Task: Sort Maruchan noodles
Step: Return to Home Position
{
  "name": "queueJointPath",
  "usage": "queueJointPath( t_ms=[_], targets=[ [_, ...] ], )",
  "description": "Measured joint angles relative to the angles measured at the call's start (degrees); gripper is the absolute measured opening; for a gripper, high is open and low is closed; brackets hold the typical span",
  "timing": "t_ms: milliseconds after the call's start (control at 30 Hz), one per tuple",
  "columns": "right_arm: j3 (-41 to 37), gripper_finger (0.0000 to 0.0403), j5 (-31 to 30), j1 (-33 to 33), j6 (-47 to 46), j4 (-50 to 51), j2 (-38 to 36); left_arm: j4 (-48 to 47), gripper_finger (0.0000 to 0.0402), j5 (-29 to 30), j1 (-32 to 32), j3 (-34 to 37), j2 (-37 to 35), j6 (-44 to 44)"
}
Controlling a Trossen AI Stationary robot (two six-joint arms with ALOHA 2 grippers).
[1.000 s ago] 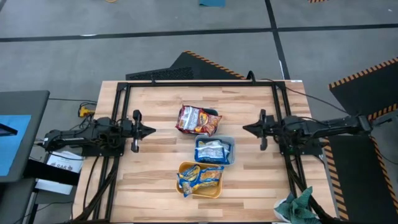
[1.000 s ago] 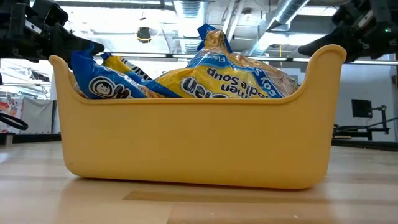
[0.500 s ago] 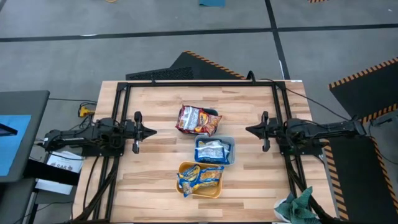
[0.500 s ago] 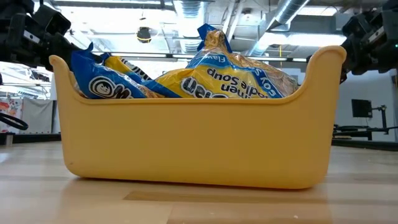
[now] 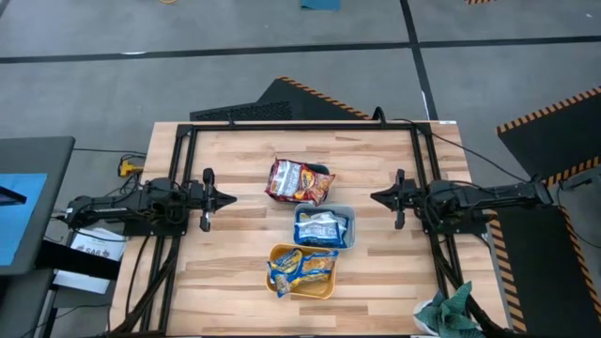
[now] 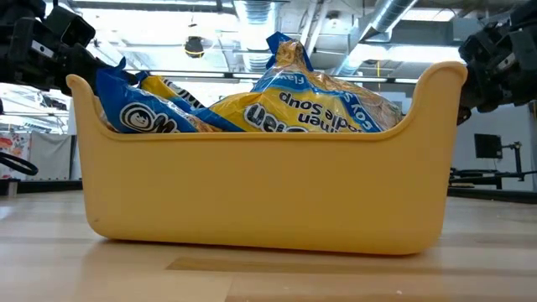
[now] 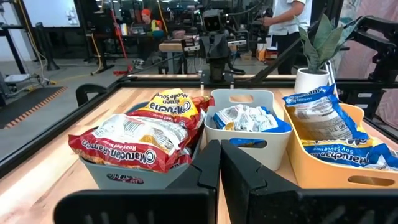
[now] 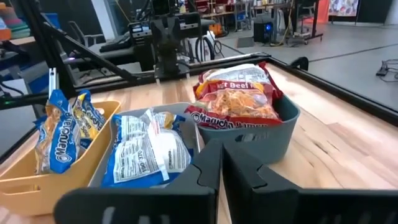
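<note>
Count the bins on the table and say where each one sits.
3, in one row down the table's middle: teal bin holding red packets at the far end, pale-blue bin in the middle, yellow bin nearest the low camera. None seems hidden.

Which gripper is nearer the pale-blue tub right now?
Right. The right gripper waits just off the pale-blue tub's right side; the left gripper sits farther off, beyond its left side.
</note>
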State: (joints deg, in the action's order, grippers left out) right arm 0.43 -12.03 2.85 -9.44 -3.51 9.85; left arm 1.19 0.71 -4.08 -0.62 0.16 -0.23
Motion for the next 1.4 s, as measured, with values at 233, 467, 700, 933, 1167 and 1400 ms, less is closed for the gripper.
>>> queueJointPath(
  t_ms=[233, 467, 700, 933, 1167, 1400],
  targets=[
    [0.0, 0.0042, 0.0, 0.2, -0.1, 0.4, -0.3, 0.0, 0.0, 0.0, 0.0, 0.0, 0.0, 0.0],
    [-0.1, 0.0042, 0.1, 0.9, -0.1, 0.7, -9.6, 0.0, 0.0, 0.0, 0.0, 0.0, -0.1, 0.0],
    [-0.1, 0.0043, -0.1, 0.9, -0.1, -1.9, -9.7, 0.1, 0.0, 0.0, 0.0, 0.0, -0.1, 0.0],
    [-0.1, 0.0043, 0.0, 0.9, -0.1, -0.3, -9.8, 0.1, 0.0, 0.0, 1.6, 0.0, -0.1, 0.0],
    [-0.1, 0.0043, 0.1, 0.9, -0.1, 0.1, -9.5, 0.5, 0.0, 0.0, 4.2, 0.2, -0.1, 0.0],
    [-0.1, 0.0043, 0.1, 0.9, -0.1, 0.3, -9.4, 0.7, 0.0, 0.0, 5.4, 0.2, -0.1, 0.0]
  ],
)
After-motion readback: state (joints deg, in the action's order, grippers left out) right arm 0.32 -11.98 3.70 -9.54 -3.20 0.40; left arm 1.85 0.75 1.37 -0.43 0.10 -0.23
